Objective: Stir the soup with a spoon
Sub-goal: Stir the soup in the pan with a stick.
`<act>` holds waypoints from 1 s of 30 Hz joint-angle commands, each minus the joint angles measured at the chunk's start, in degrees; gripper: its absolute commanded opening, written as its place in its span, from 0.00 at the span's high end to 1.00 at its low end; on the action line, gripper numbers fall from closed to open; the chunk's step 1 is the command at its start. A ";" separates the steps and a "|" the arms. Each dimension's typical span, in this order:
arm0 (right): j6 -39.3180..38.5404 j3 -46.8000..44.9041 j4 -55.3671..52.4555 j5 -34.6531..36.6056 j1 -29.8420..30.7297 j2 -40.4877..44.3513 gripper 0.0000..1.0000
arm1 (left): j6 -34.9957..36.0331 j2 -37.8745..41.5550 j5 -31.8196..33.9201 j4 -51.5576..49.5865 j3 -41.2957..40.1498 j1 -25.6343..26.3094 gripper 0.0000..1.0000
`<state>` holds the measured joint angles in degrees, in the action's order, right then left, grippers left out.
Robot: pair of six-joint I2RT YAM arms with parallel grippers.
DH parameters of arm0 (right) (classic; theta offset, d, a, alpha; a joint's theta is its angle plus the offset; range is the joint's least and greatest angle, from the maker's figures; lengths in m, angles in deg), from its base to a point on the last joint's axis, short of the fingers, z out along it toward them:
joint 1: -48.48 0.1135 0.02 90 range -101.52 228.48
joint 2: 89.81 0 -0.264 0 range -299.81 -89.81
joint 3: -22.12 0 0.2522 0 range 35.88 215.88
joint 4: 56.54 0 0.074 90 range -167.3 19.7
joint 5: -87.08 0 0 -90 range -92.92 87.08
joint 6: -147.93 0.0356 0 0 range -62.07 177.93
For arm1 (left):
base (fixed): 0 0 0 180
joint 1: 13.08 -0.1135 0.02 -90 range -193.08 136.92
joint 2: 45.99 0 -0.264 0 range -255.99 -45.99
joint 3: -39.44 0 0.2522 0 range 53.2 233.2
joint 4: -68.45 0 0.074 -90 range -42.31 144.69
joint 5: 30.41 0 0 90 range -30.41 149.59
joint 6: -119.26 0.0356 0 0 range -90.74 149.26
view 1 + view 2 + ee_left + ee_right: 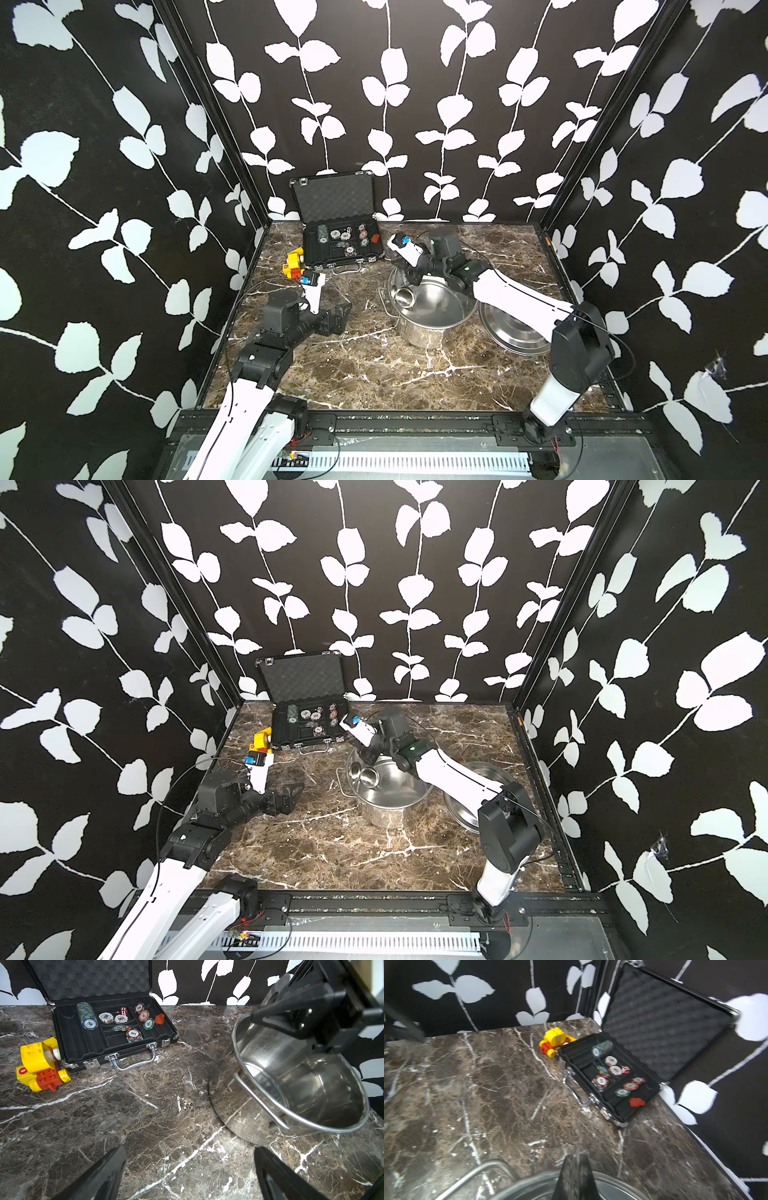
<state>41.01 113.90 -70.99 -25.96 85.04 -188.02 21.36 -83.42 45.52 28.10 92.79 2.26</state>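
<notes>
Stirring seemed the step in hand: the right tool [576, 1159] was pinched shut over the pot [424, 336], apparently on the spoon [402, 296] handle, bowl down inside near the wall. Meanwhile the left tool [190, 1149] gaped wide, holding nothing, over the surface [374, 374]. Next, I'd guess, slow circles without clipping the rim.

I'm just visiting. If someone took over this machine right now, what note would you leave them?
Left gripper: open, empty, above the table, left of the pot.
Right gripper: shut, seemingly on the spoon, whose bowl is inside the pot.
Done: lid off, lying beside the pot.
To do: stirring; progress cannot be told, and no soup is visible.
</notes>
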 commanded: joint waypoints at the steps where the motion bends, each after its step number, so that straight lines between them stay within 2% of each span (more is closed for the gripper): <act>1: 1.35 1.22 3.58 -0.89 -2.24 0.74 1.00 | 0.34 0.25 0.36 1.45 -0.48 0.16 0.01; 9: 1.35 -5.53 3.59 0.13 -7.91 5.92 1.00 | 0.51 0.01 0.58 1.45 -0.39 0.15 0.01; 16: 0.98 -12.25 0.95 2.65 -12.32 15.21 1.00 | 0.60 -0.13 0.51 1.45 -0.31 0.14 0.01; 22: -0.25 -17.86 -2.94 4.94 -13.79 22.23 1.00 | 0.61 -0.23 0.87 1.63 -0.31 0.14 0.01; 30: 0.88 -25.49 -7.18 -2.97 -12.42 33.57 1.00 | 0.53 -0.35 1.14 1.63 -0.27 0.14 0.01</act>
<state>41.33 89.83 -77.92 -25.24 71.59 -158.27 21.38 -83.79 46.38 28.47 92.79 2.26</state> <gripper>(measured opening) 0.053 0.987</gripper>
